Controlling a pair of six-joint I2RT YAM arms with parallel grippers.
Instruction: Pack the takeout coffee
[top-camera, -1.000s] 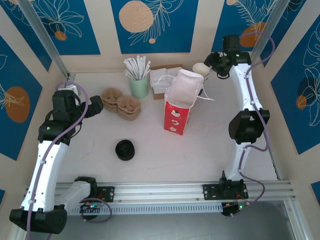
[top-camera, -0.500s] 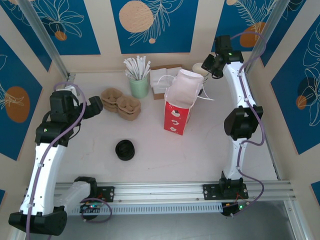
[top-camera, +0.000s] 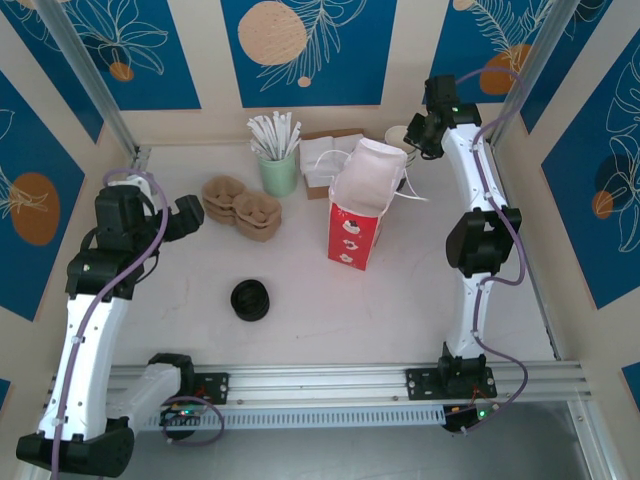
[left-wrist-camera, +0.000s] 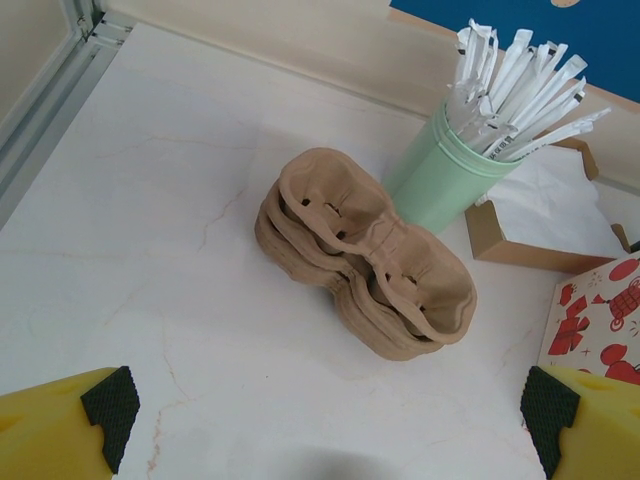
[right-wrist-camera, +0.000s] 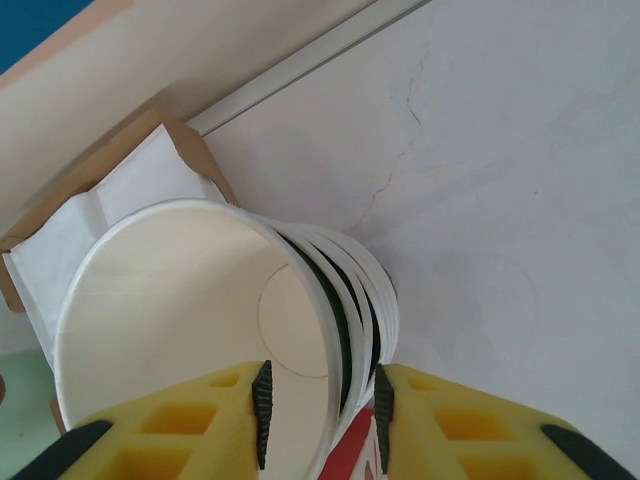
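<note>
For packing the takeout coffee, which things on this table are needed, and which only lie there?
Likely for the job: stacked cream cups, black lids, red-and-white paper bag.
Just lying about: pulp cup carriers, green cup of straws, napkin box.

Cream paper cup (right-wrist-camera: 190, 320) tops a nested stack (right-wrist-camera: 378, 300) at the far right corner of the table (right-wrist-camera: 520, 200).
Its open mouth faces up, the inside bare and pale, the rim round and undented.

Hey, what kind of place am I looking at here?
Probably a mock takeout coffee counter set up for robot trials: a mint-green cup of paper-wrapped straws, stacked brown moulded-pulp cup carriers and a red-and-white paper bag.
</note>
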